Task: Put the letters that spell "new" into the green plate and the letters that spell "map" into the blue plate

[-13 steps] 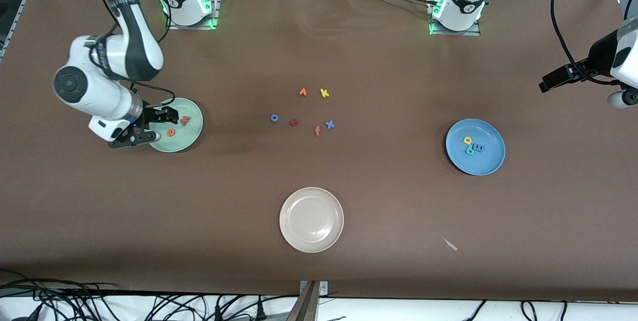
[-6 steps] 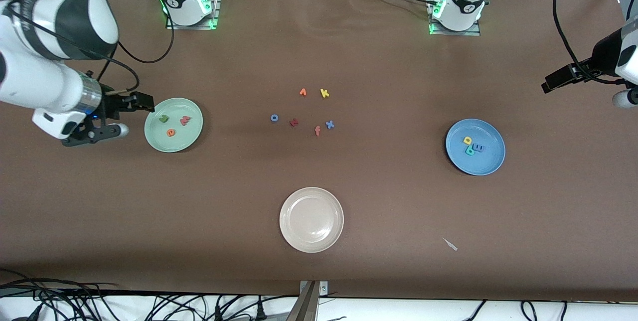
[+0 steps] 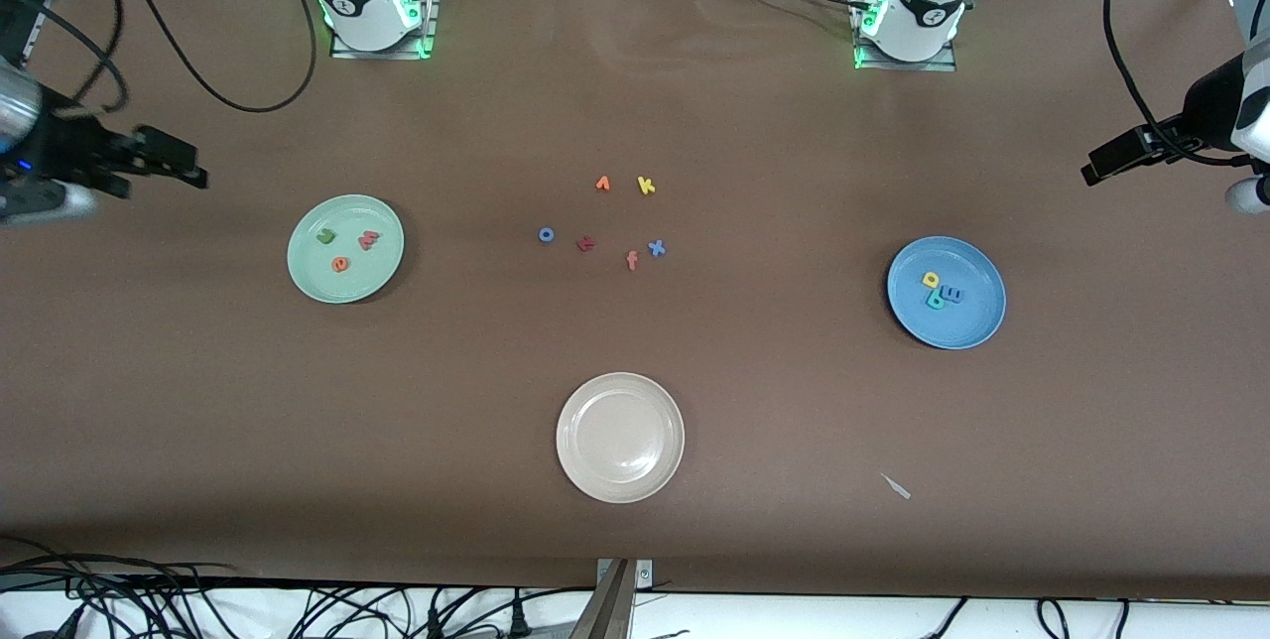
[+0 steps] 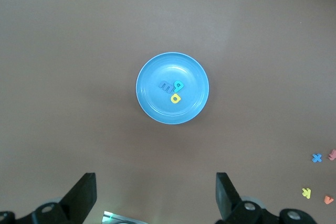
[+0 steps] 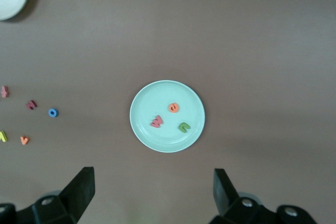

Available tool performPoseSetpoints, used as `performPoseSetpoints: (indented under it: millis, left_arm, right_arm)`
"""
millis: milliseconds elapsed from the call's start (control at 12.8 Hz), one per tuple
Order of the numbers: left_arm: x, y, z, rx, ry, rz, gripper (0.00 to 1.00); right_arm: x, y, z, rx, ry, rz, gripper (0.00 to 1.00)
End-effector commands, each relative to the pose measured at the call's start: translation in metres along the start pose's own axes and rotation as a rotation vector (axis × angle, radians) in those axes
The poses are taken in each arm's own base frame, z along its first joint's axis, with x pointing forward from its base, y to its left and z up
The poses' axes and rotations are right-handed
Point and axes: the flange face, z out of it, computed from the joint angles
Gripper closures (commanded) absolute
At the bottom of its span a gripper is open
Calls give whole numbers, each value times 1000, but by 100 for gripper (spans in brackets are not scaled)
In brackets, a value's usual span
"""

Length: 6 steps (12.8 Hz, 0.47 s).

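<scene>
A: Right gripper (image 5: 152,195) hangs high, jaws wide and empty; green plate (image 5: 142,129) lies below with the green "n" (image 5: 184,127), orange "e" (image 5: 174,107), salmon "w" (image 5: 157,121).

B: Left gripper (image 4: 156,198) likewise, jaws spread, empty, over the blue plate (image 4: 152,108) holding blue "m" (image 4: 166,85), teal "p" (image 4: 178,85), yellow "a" (image 4: 175,98). Brown worktop (image 3: 754,401).

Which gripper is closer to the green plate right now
Right. The right gripper is up beside the green plate, at its own end of the table; the left gripper is above the blue plate's end.

Foam letters (image 3: 646,186) only; no printed text readable.
</scene>
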Motion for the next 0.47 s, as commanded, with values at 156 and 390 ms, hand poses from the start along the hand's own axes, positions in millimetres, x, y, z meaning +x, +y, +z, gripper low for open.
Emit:
performPoseSetpoints:
  millis: [156, 390]
  left_arm:
    - [3, -1, -5, -30, -7, 18, 0]
    - [4, 0, -3, -27, -13, 20, 0]
  right_arm:
    - [8, -5, -17, -37, 83, -2, 0]
    - [-6, -25, -20, -74, 34, -44, 0]
